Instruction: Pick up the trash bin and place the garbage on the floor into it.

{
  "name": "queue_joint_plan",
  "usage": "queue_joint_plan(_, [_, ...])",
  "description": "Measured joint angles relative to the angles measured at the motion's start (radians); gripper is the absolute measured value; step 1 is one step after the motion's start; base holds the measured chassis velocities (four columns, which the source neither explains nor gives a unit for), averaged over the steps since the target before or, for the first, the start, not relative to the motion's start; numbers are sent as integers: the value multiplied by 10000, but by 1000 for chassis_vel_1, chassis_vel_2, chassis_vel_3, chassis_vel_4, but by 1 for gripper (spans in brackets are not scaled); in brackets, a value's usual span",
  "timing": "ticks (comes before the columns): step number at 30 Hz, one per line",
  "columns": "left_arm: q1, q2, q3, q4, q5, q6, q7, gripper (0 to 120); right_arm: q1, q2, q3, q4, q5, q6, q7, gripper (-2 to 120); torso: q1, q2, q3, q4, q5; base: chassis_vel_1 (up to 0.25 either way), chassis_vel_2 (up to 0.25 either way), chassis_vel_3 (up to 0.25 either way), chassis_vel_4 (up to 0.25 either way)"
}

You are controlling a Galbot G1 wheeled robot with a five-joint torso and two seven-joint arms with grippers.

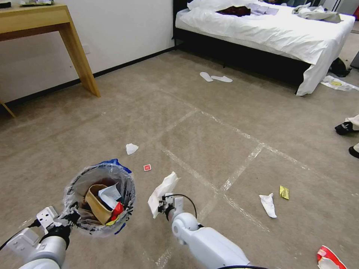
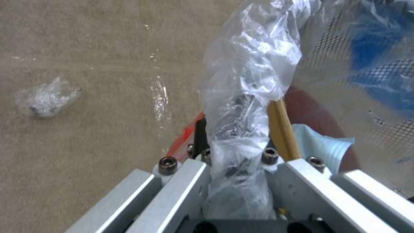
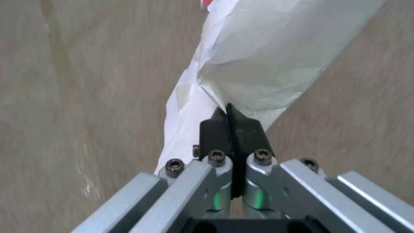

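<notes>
You are mid-carry: a white paper pinched on the right, the bin held up on the left

Your right gripper (image 1: 164, 206) has its fingers pressed together on a crumpled white paper (image 1: 161, 193), lifted off the floor (image 1: 232, 123) just beside the trash bin (image 1: 100, 197). Your left gripper (image 1: 71, 216) is clamped on the near rim of that bin, through the clear liner (image 2: 248, 81); cardboard, paper and a red wrapper already lie inside. The next move calls for swinging the paper over the bin's mouth before you let go, keeping the bin level. Still on the carpet: a white scrap (image 1: 131, 148), a small red scrap (image 1: 147, 167), a tissue (image 1: 269, 204), a yellow scrap (image 1: 284, 192) and a red wrapper (image 1: 329, 258)
</notes>
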Motion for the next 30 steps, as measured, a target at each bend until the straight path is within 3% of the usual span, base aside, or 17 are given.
queue_joint_plan(12, [-93, 118, 39, 79, -68, 41, -28, 1, -216, -933, 626, 2444, -93, 471, -25, 0, 1, 0, 0, -1, 0, 0, 0, 0, 0])
queue_joint_plan(30, [-303, 279, 154, 106, -480, 280, -266, 1, 11, -2144, 1255, 6770, 202, 1147, -921, 0, 0, 0, 0, -1, 0, 0, 0, 0, 0])
